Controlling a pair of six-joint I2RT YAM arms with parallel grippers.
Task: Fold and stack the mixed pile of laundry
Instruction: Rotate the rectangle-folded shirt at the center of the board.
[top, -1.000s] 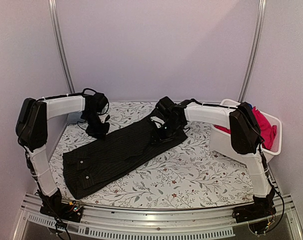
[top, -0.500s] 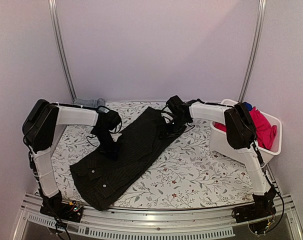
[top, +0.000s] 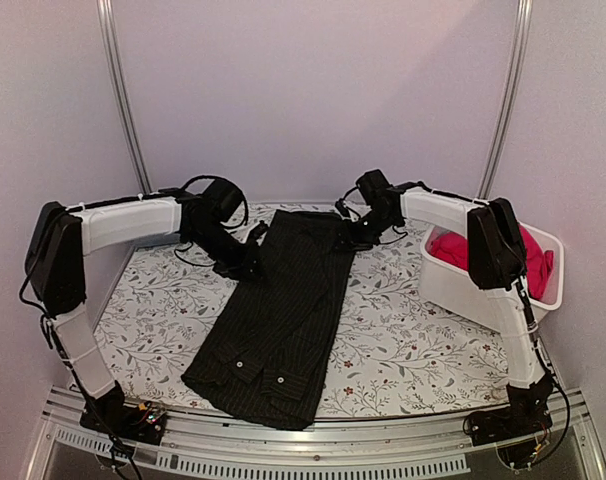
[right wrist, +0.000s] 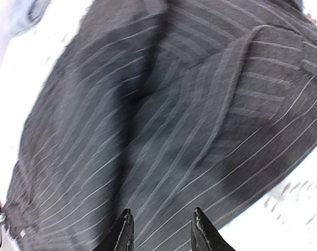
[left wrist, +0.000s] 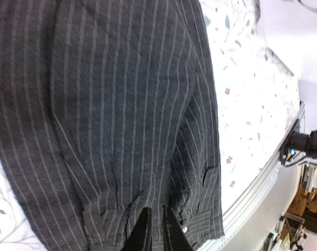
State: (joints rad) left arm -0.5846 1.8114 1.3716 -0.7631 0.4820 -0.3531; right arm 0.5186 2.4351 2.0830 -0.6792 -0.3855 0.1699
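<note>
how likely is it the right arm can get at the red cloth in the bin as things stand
Probably yes: the red cloth lies uncovered in the open white bin beside that arm. But the right hand is at the pinstriped shirt's far edge, though not gripping it.

Shirt [top: 283, 310]: black ground with fine pale-grey pinstripes running lengthwise. Its buttons [top: 241, 366] are small and light. Cover [top: 413, 340] on the tabletop: white, printed with grey-green leafy sprigs and small red-pink flowers. Bin [top: 448, 285]: plain white. Cloth [top: 538, 260] in the bin: bright red-pink, no pattern discernible. Left arm [top: 133, 218] and right arm [top: 443, 212]: white shells, black joints. Left pincer [left wrist: 154, 225] and right pincer [right wrist: 161, 222]: black fingers.
</note>
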